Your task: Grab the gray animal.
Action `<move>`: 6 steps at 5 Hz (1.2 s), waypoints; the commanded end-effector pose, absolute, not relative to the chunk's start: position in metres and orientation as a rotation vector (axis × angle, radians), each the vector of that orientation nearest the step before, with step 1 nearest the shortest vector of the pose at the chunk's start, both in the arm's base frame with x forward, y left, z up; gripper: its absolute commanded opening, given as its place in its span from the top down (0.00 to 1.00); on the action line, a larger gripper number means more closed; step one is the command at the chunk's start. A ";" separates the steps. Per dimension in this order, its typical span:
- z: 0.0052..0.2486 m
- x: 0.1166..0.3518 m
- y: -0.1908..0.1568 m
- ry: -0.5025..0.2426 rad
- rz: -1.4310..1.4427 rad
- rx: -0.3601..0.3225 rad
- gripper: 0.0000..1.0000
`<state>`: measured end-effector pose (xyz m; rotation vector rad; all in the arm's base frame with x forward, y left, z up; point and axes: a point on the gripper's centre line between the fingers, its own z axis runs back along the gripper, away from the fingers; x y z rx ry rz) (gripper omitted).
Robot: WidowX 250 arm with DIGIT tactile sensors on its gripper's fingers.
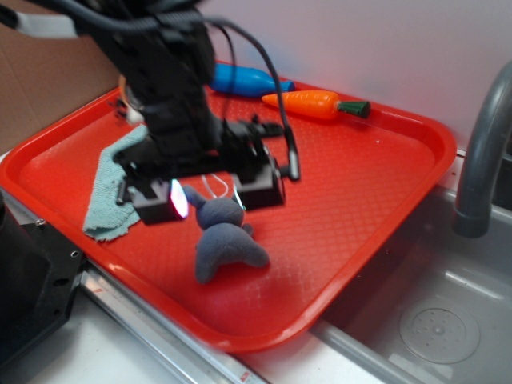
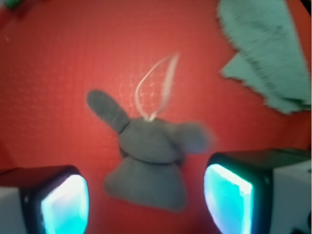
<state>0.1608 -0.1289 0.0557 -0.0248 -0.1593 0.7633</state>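
The gray animal [image 1: 228, 240] is a small dark-gray plush rabbit lying on the red tray [image 1: 344, 184], near its front edge. In the wrist view the gray animal [image 2: 148, 156] shows two long ears and a thin white string loop above its head. My gripper [image 1: 210, 198] hangs over the rabbit's head end, open. Seen from the wrist, the gripper [image 2: 146, 200] has its glowing pads [image 2: 63, 204] spread wide on either side of the rabbit's body, with red tray [image 2: 58, 58] showing in the gaps. Neither pad touches the plush.
A light-blue folded cloth [image 1: 108, 200] lies on the tray to the left of the gripper, and this cloth [image 2: 268, 53] fills the wrist view's upper right. A toy carrot [image 1: 308, 102] and a blue object [image 1: 244, 80] rest at the tray's back. A gray faucet [image 1: 480, 152] and sink [image 1: 432, 320] stand at right.
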 end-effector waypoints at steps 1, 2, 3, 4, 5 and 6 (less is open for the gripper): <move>0.025 0.172 -0.129 -0.186 0.784 0.024 0.00; 0.024 0.173 -0.124 -0.178 0.800 0.022 1.00; 0.038 0.172 -0.119 -0.158 0.763 0.006 1.00; 0.062 0.173 -0.116 -0.129 0.646 -0.012 1.00; 0.102 0.184 -0.096 -0.116 0.492 -0.066 1.00; 0.133 0.200 -0.070 -0.117 0.436 -0.109 1.00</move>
